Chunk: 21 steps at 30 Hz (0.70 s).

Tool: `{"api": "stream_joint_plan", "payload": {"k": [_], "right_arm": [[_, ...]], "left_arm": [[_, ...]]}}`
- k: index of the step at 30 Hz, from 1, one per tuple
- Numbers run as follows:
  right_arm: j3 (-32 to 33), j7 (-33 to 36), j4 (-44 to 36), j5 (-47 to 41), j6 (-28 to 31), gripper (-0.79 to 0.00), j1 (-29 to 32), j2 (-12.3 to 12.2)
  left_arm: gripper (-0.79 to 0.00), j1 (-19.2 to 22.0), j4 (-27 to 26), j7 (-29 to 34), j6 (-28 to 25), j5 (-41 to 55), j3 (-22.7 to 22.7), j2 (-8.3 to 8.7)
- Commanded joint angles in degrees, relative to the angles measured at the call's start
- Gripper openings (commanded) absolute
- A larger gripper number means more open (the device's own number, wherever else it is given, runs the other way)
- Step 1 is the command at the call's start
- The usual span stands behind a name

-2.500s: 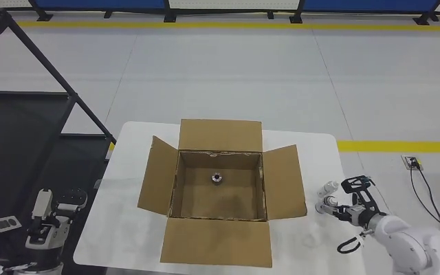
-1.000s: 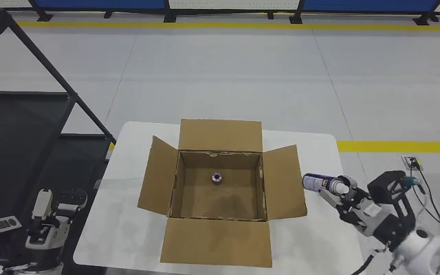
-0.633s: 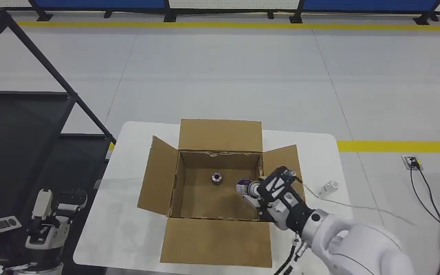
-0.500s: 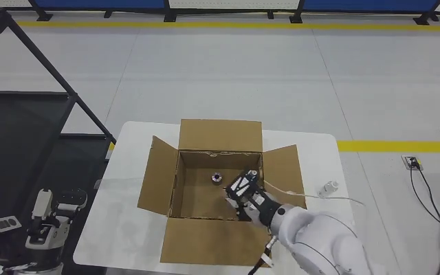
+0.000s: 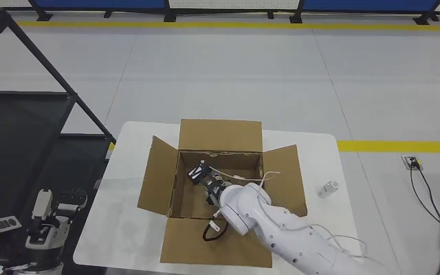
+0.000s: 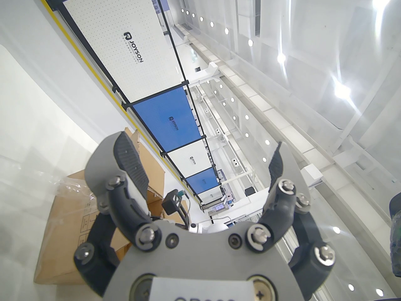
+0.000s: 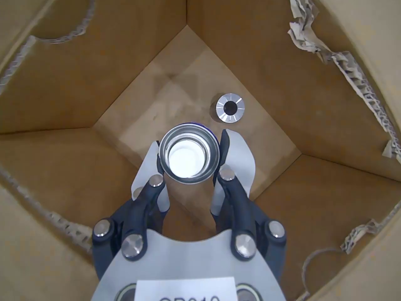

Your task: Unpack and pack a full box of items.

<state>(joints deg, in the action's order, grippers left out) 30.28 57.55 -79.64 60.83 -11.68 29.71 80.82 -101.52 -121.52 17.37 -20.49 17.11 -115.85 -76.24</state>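
Packing step, as I read it. My right pincer [image 7: 189, 151] is down inside the cardboard box [image 5: 220, 134], just left of the middle of the box floor in the top view. Its jaws are clamped on a can [image 7: 188, 158] held end-on to the wrist camera. I can't tell if the can is touching the floor yet. A small silver ring [image 7: 231, 108] sits on the box floor just beside the can, not touching it.

The left pincer [image 6: 203, 151] is off at the side pointing up at the ceiling, with its fingers apart and nothing between them.

A small bottle [image 5: 328, 188] lies on the tabletop [image 5: 130, 206] at 3 o'clock of the box, well apart from it.

Next, my guess is to seat the can clear of the ring, spread the jaws and pull straight up between the walls. The bottle probably goes in after that. The risk is nudging the ring or tipping the can on release.
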Motion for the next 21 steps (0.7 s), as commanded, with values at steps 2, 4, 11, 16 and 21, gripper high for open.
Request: {"api": "stream_joint_plan", "payload": {"k": [2, 4, 11, 16, 21], "right_arm": [[-0.88, -0.53, 4.3, -0.24, 0.02, -0.785, -1.0, 1.36], [-1.23, -0.67, 6.39, -0.59, 0.37, -0.785, -1.43, 2.12], [-1.49, -0.55, 11.55, -1.5, 1.71, -0.514, -2.48, 4.22], [-0.32, -0.48, 11.94, -1.18, 2.08, -0.453, -2.35, 4.74], [1.67, 1.05, 9.28, 0.62, 1.79, -0.443, -0.74, 4.24]], "left_arm": [[0.0, 0.0, 0.0, 0.0, 0.0, 0.0, 0.0, 0.0], [0.0, 0.0, 0.0, 0.0, 0.0, 0.0, 0.0, 0.0], [0.0, 0.0, 0.0, 0.0, 0.0, 0.0, 0.0, 0.0], [0.0, 0.0, 0.0, 0.0, 0.0, 0.0, 0.0, 0.0], [0.0, 0.0, 0.0, 0.0, 0.0, 0.0, 0.0, 0.0]]}}
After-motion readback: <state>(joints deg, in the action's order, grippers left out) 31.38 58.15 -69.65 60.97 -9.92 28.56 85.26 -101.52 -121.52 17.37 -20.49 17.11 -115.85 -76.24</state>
